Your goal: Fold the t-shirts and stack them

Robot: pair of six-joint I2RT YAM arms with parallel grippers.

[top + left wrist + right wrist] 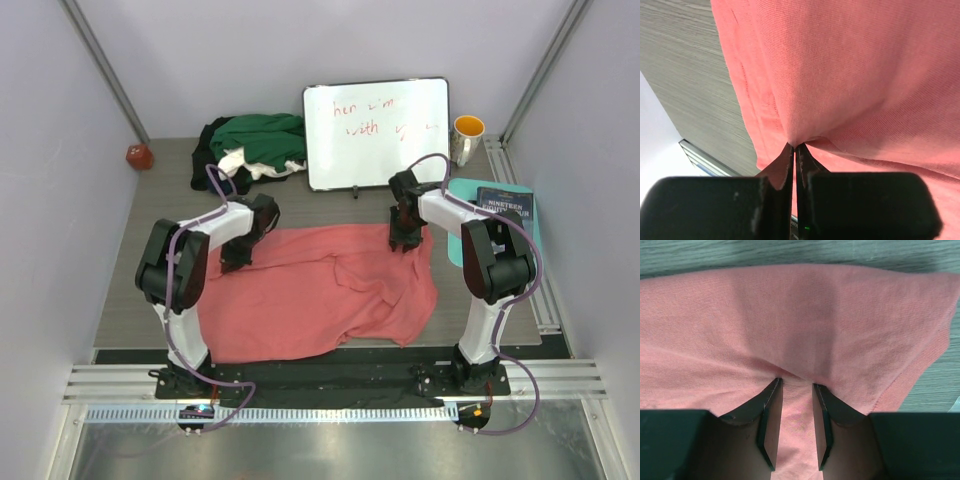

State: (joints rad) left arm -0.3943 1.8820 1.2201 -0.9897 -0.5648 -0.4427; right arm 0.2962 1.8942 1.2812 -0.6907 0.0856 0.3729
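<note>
The salmon-pink t-shirt (320,290) lies spread and wrinkled on the table between the arms. My left gripper (238,258) sits at its far left edge, shut on a pinch of the pink cloth (850,75), which pulls taut from the tips of the left gripper (795,146). My right gripper (405,240) is at the shirt's far right corner. In the right wrist view the right gripper (797,385) has its jaws apart, tips pressed into the pink cloth (790,315), with a fold of it between them. A heap of dark green (262,138), white (232,160) and black (208,150) shirts lies at the back left.
A whiteboard (375,130) with red writing leans at the back centre. An orange-lined mug (467,135) stands at the back right, with a dark book (503,205) on a teal mat (468,248) nearer. A small red object (138,156) is in the far left corner.
</note>
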